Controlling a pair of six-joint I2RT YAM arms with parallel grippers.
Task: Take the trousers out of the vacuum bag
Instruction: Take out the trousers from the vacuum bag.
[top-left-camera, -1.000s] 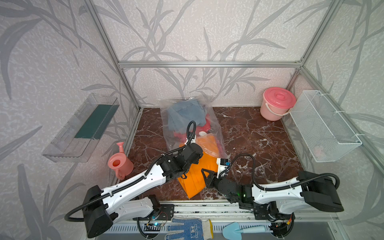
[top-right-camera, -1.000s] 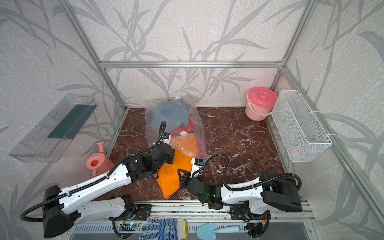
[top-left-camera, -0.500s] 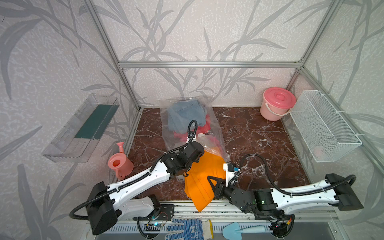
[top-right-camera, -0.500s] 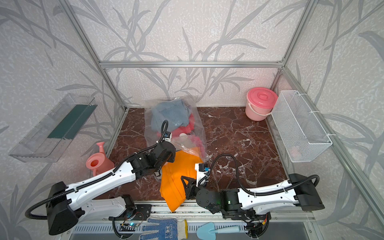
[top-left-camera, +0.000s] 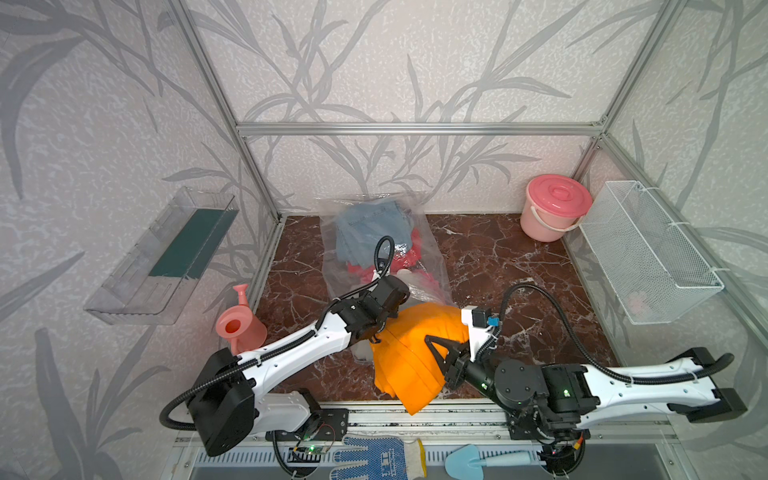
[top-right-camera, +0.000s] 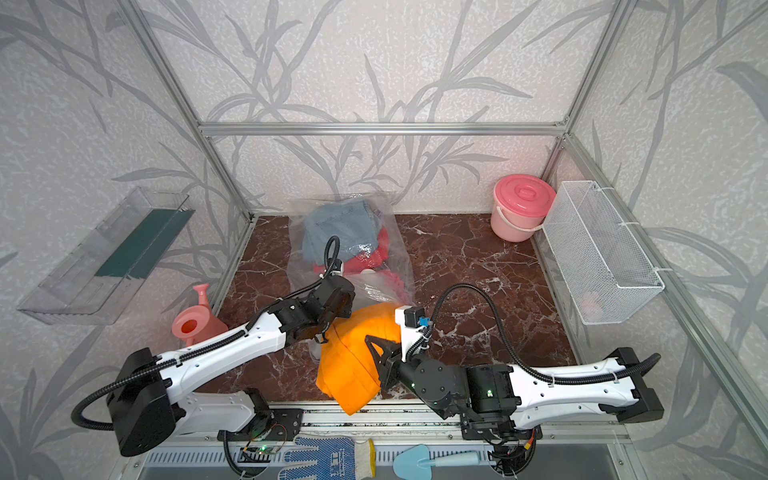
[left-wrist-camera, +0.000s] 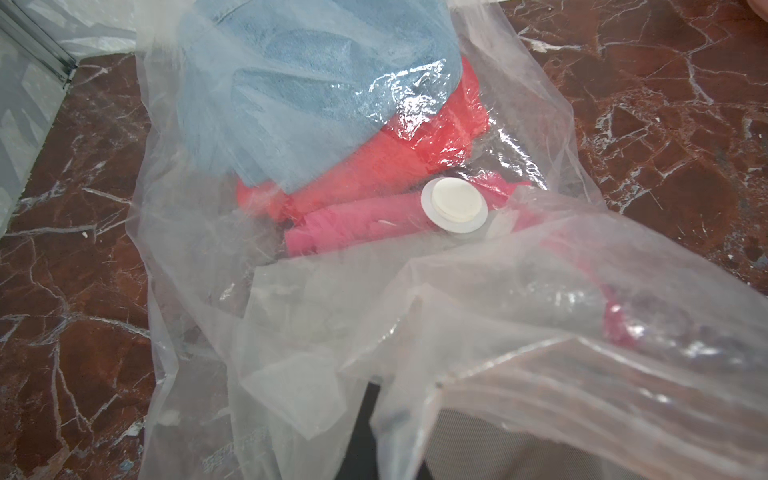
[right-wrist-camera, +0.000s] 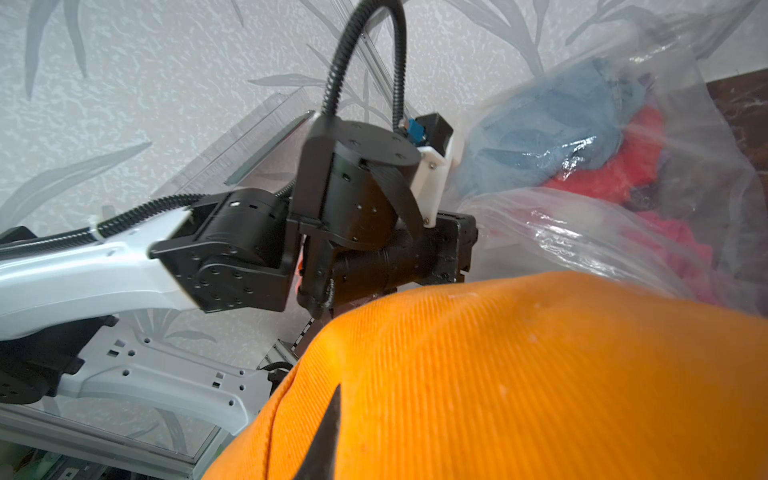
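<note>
The clear vacuum bag (top-left-camera: 376, 253) lies on the marble floor, its white valve (left-wrist-camera: 454, 204) facing up. Blue denim trousers (top-left-camera: 370, 224), red ones (left-wrist-camera: 374, 166) and hot pink ones (left-wrist-camera: 353, 224) are inside it. The orange trousers (top-left-camera: 411, 361) hang from my right gripper, lifted outside the bag's mouth. My right gripper (top-left-camera: 432, 344) is shut on their cloth; one dark finger (right-wrist-camera: 330, 432) presses into the orange fabric. My left gripper (left-wrist-camera: 386, 432) is shut on the bag's zip-seal edge at the mouth, with plastic pinched between its jaws.
A pink lidded bucket (top-left-camera: 557, 208) stands at the back right beside a white wire basket (top-left-camera: 648, 253) on the right wall. A pink watering can (top-left-camera: 239, 328) sits at the left, below a clear wall tray (top-left-camera: 166, 257). A dotted glove (top-left-camera: 374, 457) and blue trowel (top-left-camera: 478, 459) lie in front.
My right gripper has drawn the orange trousers out of the bag's mouth and lifted them. The left gripper has kept its hold on the bag's edge.
</note>
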